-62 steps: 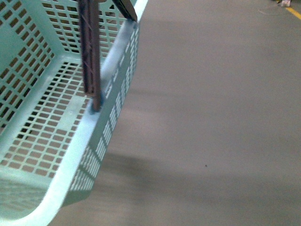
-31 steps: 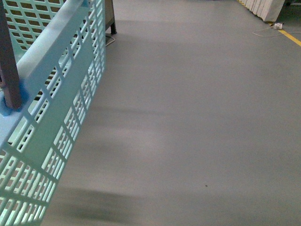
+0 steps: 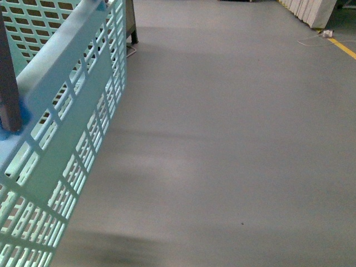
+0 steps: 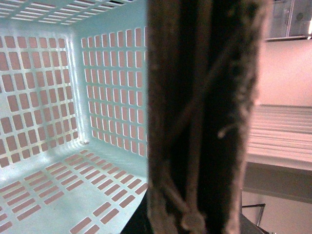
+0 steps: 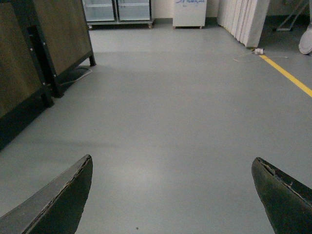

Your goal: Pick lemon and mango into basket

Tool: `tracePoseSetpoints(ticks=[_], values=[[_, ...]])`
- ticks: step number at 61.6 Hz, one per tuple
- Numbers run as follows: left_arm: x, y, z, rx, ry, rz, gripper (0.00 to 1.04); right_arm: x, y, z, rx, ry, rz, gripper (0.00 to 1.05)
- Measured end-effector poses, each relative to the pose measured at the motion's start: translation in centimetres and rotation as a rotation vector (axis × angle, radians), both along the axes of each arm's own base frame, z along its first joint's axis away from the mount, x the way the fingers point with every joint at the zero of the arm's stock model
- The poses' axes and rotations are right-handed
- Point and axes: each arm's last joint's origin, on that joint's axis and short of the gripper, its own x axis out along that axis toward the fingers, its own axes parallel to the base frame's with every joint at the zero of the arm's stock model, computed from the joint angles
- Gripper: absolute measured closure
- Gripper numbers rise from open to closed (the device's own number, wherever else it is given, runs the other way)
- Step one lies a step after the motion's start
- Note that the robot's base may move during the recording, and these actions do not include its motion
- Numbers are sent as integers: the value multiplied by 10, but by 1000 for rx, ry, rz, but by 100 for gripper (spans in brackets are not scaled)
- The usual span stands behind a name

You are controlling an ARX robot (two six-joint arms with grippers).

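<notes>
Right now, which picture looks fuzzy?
Left wrist view: the brown handle is so close it looks fuzzy, the basket lattice behind it sharper. Front view: the floor is streaky, with a dark shadow near the basket. Right wrist view: clear, soft shine on the floor.

We count one basket, one brown handle on it, one right gripper with two dark fingers, one yellow floor line and two glass-fronted cabinets.
</notes>
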Motion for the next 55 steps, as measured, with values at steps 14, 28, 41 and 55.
tracePoseSetpoints(ticks=[14, 28, 41, 55], values=[[0, 0, 0, 1, 0, 0, 100, 0, 0, 0, 0, 0, 1, 9], [0, 0, 0, 0, 0, 0, 100, 0, 0, 0, 0, 0, 0, 9], [0, 0, 0, 0, 0, 0, 100, 0, 0, 0, 0, 0, 1, 9], [0, 0, 0, 1, 0, -1, 100, 0, 0, 0, 0, 0, 1, 9]])
